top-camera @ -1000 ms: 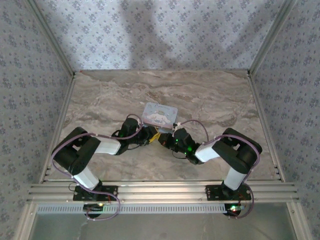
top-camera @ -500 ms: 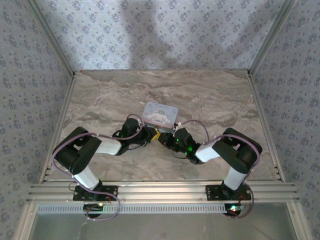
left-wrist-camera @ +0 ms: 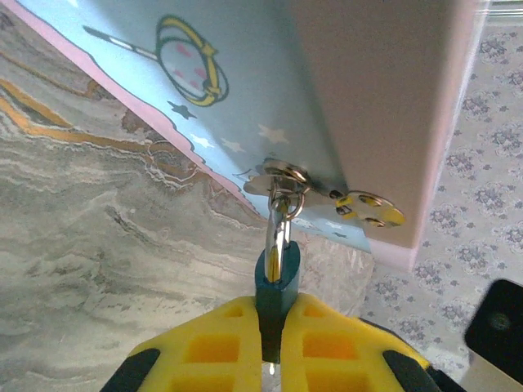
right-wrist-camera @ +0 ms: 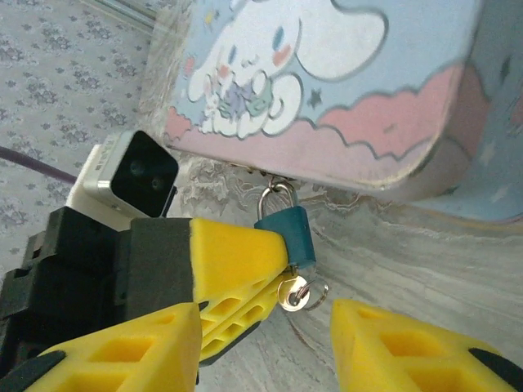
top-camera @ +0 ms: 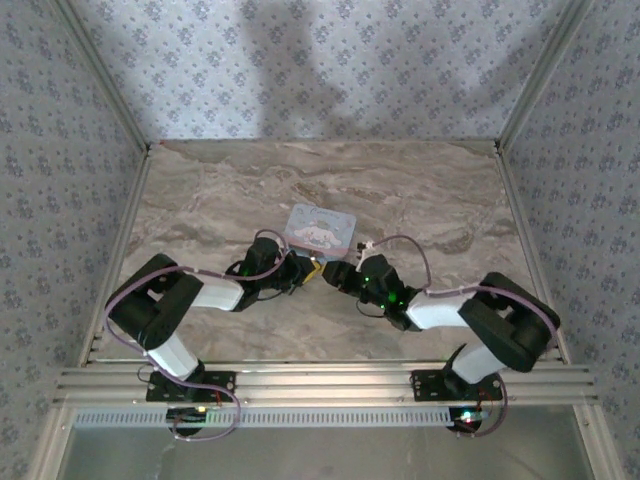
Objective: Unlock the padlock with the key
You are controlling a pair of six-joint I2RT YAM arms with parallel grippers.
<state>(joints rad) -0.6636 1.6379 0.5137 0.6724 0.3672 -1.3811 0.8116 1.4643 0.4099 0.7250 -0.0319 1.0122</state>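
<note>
1. Now the left pincer (left-wrist-camera: pixel 276 314) is clamping the padlock (left-wrist-camera: pixel 276 282). A second ago its fingers were still coming together; now the yellow pads are pressing the blue body from both sides.
2. Meanwhile the right pincer (right-wrist-camera: pixel 263 343) is doing the reverse. It was shut a second ago and is now standing apart, with nothing between its fingers.
3. The key (right-wrist-camera: pixel 296 296) is sitting in the underside of the padlock, just ahead of the right pincer's gap, and neither right finger is touching it.
4. From above, I am seeing the right arm's elbow swung further out to the right than a second ago, while the left arm is sitting much as it was.
5. The padlock is hanging at the near edge of the box (right-wrist-camera: pixel 327 73), low over the desk (top-camera: pixel 220 200). Its shackle (left-wrist-camera: pixel 279 216) is passing through the hasp (left-wrist-camera: pixel 282 173).
6. I am reading this as a handover: the key appears to be inserted and let go, and the left pincer is now steadying the body so the key can be turned.
7. The shackle is looking closed in both wrist views, so I am judging the lock not yet opened. The right pincer is probably going to need a fresh grip on the key's head before twisting.
</note>
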